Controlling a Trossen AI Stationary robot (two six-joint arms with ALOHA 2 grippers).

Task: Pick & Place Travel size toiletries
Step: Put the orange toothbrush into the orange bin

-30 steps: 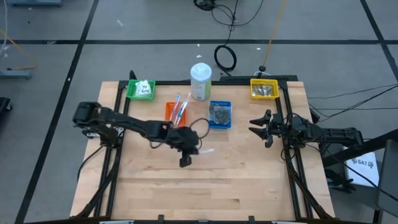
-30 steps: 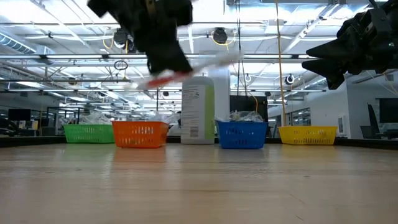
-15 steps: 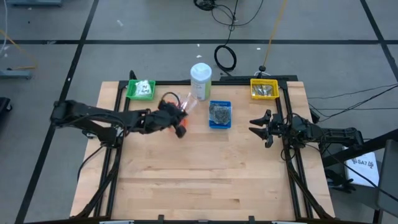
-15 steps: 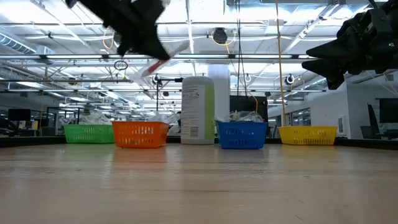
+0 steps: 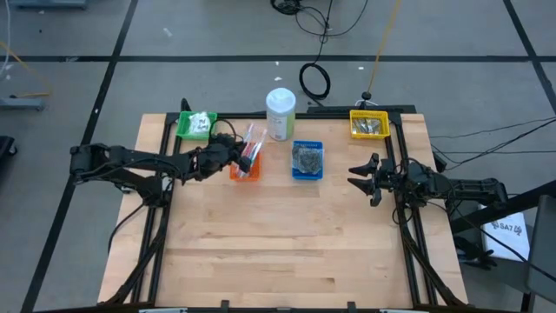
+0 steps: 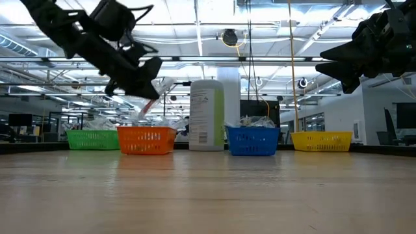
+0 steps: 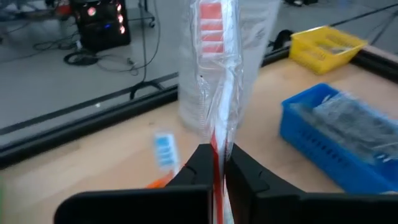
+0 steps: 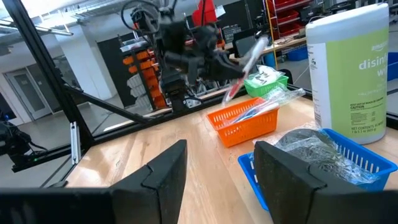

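My left gripper [image 5: 236, 156] is shut on a clear plastic sachet [image 7: 219, 68] with a red and white stick inside. It hangs over the orange tray [image 5: 244, 174]. The low view shows this gripper [image 6: 144, 83] above the tray [image 6: 147, 140]. The orange tray holds other clear sachets [image 8: 273, 99]. The blue tray [image 5: 307, 161] holds dark grey puffs. My right gripper [image 5: 363, 179] is open and empty at the table's right edge. My left gripper pinches the sachet between its two fingers [image 7: 200, 163], on the part nearest the gripper [image 7: 217, 140]. The rest of the sachet sticks out past the fingertips toward the table's far edge. It is lifted clear above the orange tray and tilted, its red end [image 8: 232, 93] lowest.
A tall white bottle with a green label [image 5: 280, 114] stands just behind the orange and blue trays. A green tray [image 5: 196, 125] sits at the far left and a yellow tray [image 5: 368, 124] at the far right. The near half of the wooden table [image 5: 287, 252] is bare.
My left gripper has carried the sachet from the table's middle toward the far edge and a little left, to above the orange tray. The sachet has turned about: it pointed toward the table's right edge, and now points toward the far edge.
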